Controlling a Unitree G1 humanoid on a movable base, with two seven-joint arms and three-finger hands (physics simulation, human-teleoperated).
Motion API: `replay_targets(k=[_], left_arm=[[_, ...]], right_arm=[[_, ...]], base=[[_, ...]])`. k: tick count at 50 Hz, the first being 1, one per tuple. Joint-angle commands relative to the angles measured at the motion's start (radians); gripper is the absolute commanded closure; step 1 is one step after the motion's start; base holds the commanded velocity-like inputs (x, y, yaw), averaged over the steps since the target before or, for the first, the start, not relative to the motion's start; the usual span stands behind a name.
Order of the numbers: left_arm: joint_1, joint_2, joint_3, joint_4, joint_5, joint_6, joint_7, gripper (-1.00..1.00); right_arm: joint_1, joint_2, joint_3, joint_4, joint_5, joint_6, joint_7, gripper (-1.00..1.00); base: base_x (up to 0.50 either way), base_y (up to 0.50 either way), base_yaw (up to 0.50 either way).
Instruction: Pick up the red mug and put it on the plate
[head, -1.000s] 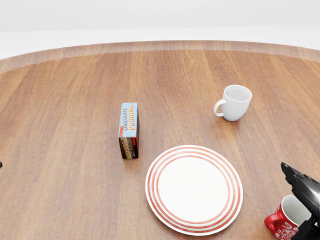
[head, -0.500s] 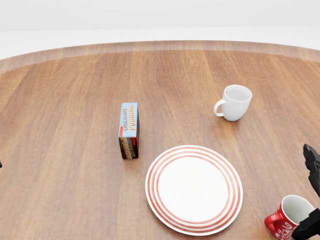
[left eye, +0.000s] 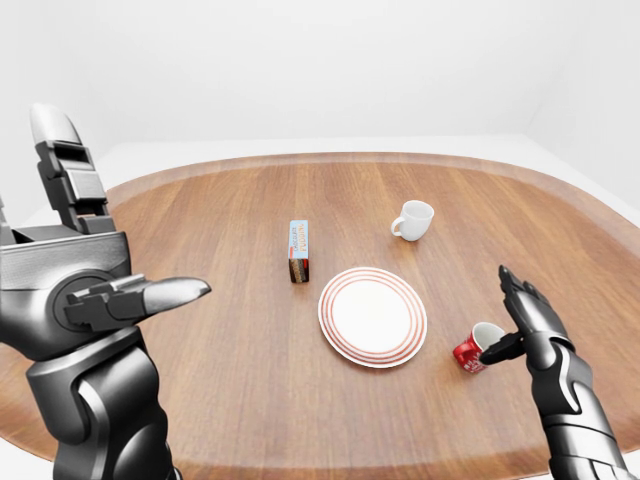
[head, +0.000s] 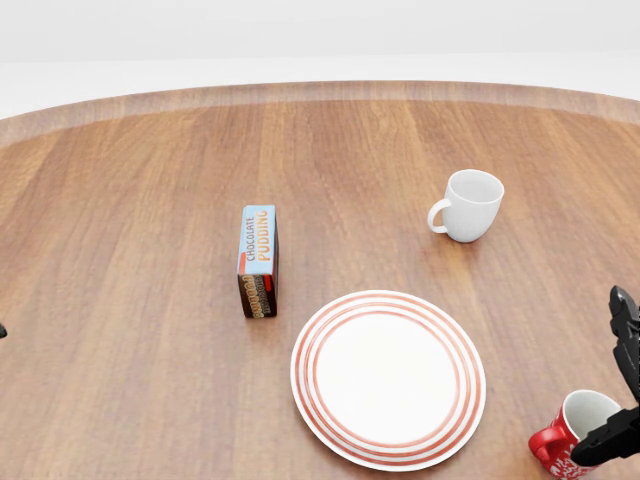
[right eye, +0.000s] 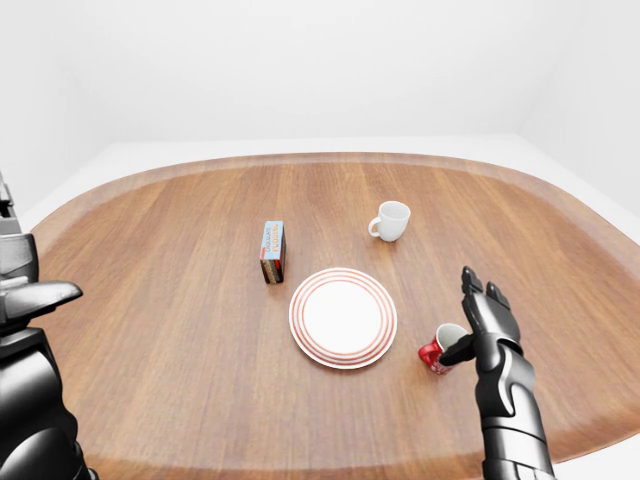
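Observation:
The red mug (left eye: 470, 352) with a white inside stands upright on the wooden table (left eye: 220, 230), just right of the white plate with red rings (left eye: 372, 316). The plate holds nothing. My right hand (left eye: 505, 318) is at the mug's right side, fingers spread open and pointing up the view, with the thumb (head: 612, 440) lying against the mug's rim. The fingers are not closed round the mug. In the head view the mug (head: 566, 442) sits at the bottom right corner. My left hand (left eye: 110, 270) is raised at the far left of the left-eye view, open and empty.
A white mug (left eye: 414, 219) stands above and right of the plate. A chocolate pudding box (left eye: 299, 250) stands on edge above and left of the plate. The table's near edge runs along the bottom of the eye views.
My right hand has drawn to the right, off the top of the red mug, and now only its thumb reaches the rim. The mug and the other things have not moved.

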Motion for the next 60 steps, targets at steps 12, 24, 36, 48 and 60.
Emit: replay_targets(k=[12, 24, 36, 48, 60], left_arm=[[0.003, -0.002, 0.0, -0.001, 0.0, 0.0, -0.002, -1.0], [0.005, -0.001, 0.001, -0.008, -0.005, 0.0, 0.001, -1.0], [0.004, -0.002, 0.001, -0.005, -0.003, 0.0, 0.0, -1.0], [-0.006, 0.003, 0.004, 0.003, -0.008, 0.0, 0.006, -1.0], [-0.007, 0.003, 0.0, 0.009, -0.002, 0.0, 0.005, -1.0]], right_arm=[[0.012, 0.03, 0.077, 0.088, 0.016, 0.0, -0.093, -1.0], [0.045, 0.046, 0.073, 0.098, 0.005, 0.0, -0.109, -1.0], [-0.017, 0.013, 0.104, 0.325, 0.056, 0.0, -0.205, -1.0], [-0.064, -0.007, 0.153, 0.423, 0.081, 0.0, -0.241, -0.63], [-0.054, 0.001, 0.154, 0.385, 0.074, 0.0, -0.233, 1.0]], base=[[0.0, 0.0, 0.0], [0.0, 0.0, 0.0], [0.0, 0.0, 0.0], [0.0, 0.0, 0.0], [0.0, 0.0, 0.0]])
